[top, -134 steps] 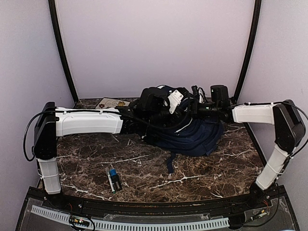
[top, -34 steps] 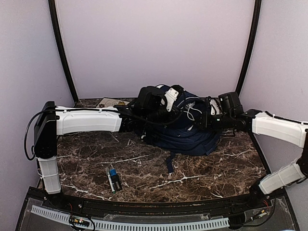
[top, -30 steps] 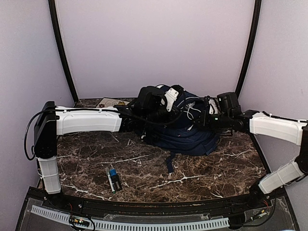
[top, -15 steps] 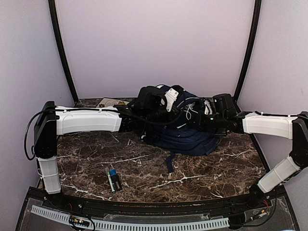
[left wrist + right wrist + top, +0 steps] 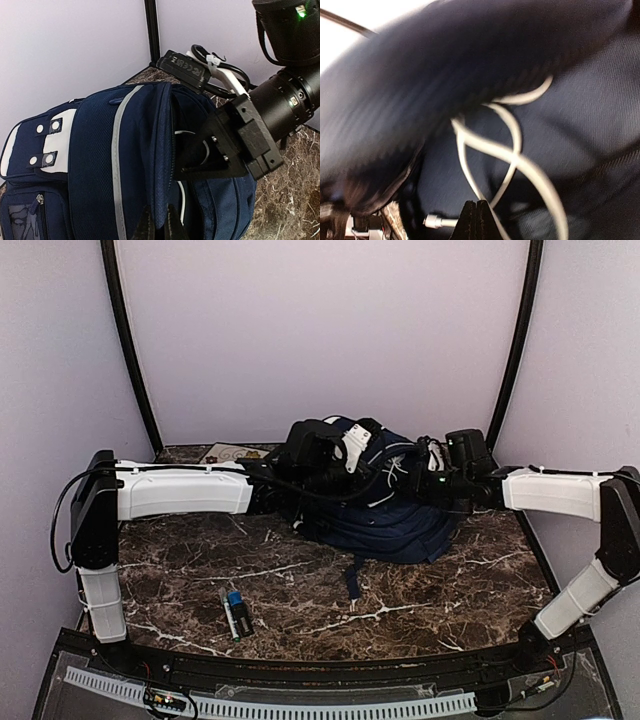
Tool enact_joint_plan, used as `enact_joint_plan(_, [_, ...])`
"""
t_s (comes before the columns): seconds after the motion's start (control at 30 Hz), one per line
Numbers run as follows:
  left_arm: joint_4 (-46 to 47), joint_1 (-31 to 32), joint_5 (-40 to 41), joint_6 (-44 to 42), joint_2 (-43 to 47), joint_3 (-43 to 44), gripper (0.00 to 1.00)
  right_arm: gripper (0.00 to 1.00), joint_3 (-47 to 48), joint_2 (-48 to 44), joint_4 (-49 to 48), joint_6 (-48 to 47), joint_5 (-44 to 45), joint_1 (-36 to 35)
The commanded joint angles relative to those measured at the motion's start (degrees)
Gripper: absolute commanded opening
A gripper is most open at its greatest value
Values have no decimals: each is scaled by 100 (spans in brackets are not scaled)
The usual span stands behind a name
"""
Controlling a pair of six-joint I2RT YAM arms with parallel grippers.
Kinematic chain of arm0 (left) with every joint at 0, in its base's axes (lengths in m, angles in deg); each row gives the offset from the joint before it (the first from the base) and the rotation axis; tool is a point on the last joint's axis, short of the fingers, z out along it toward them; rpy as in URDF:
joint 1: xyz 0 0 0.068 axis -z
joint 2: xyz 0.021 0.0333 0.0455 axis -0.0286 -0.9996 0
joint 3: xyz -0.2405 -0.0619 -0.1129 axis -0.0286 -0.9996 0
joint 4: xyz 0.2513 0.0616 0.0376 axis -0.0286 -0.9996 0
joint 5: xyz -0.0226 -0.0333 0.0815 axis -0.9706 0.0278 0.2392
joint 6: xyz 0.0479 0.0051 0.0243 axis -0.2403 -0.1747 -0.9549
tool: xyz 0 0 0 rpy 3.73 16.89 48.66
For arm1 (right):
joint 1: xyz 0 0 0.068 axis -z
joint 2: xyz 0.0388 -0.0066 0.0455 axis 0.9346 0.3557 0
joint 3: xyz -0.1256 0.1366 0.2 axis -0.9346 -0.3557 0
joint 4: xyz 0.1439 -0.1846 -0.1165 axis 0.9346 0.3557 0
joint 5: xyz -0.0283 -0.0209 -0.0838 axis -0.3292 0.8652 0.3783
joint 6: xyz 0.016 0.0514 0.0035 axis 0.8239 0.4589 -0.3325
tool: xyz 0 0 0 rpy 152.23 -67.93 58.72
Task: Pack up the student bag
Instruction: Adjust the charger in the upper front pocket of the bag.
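L end effector [image 5: 157, 225] clamped on student bag [image 5: 90, 165] flap, R end effector [image 5: 476, 217] together, apparently empty; risk: white cable [image 5: 515, 160] loops snag R, pulling back out.

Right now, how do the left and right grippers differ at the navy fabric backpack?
The left gripper pinches the backpack's opening edge from outside; the right gripper reaches inside, beside a white cable. The left gripper's hold is plain; the right gripper's is not. Both are shut.

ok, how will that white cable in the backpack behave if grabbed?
Probably floppy: the cable lies in loose loops inside the backpack. Likely light and thin, so it may slip a pinch. Crossed loops could tangle when pulled.
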Motion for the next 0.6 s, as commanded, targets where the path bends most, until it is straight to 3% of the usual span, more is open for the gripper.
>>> enact_joint_plan(0.0, [128, -17, -47, 107, 367, -120, 0, 5, 476, 349, -370, -282, -98, 95])
enact_joint_plan(0.3, [123, -154, -208, 255, 403, -393, 0, 24, 715, -214, -183, -690, -1432, 128])
enact_joint_plan(0.57, [-134, -262, -276, 639, 246, -547, 0, 29, 110, -1524, 1287, -820, -205, -22])
